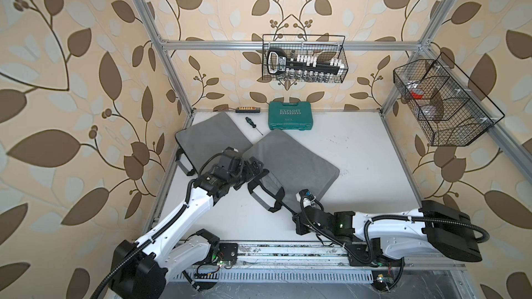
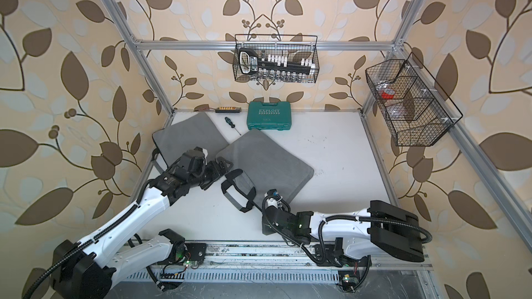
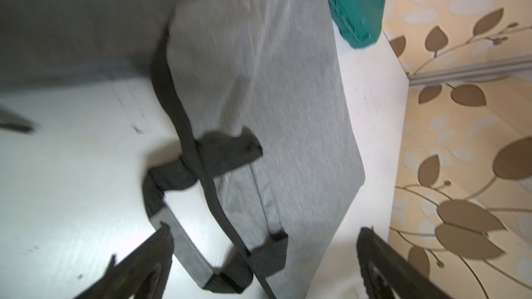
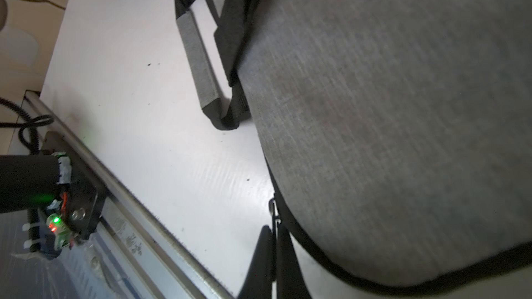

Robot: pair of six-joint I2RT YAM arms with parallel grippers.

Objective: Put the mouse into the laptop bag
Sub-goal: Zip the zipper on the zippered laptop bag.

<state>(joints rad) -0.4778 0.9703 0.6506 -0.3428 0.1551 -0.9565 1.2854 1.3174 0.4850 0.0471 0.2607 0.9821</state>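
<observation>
One white tabletop point(image 1: 359, 168), leaf-patterned walls point(image 1: 72, 81)

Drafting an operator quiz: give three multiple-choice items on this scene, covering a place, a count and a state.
1. Where is the green case? A at the table's far edge; B in a wire basket; C on the floor.
2. How many grey bags lie on the table? A one; B two; C three.
3. The left hand is: A open; B shut on a strap; C shut on a screwdriver.
Answers: 1A, it lies flat by the wall; 2B, two show in both top views; 3A, its fingers stand wide apart.
</observation>
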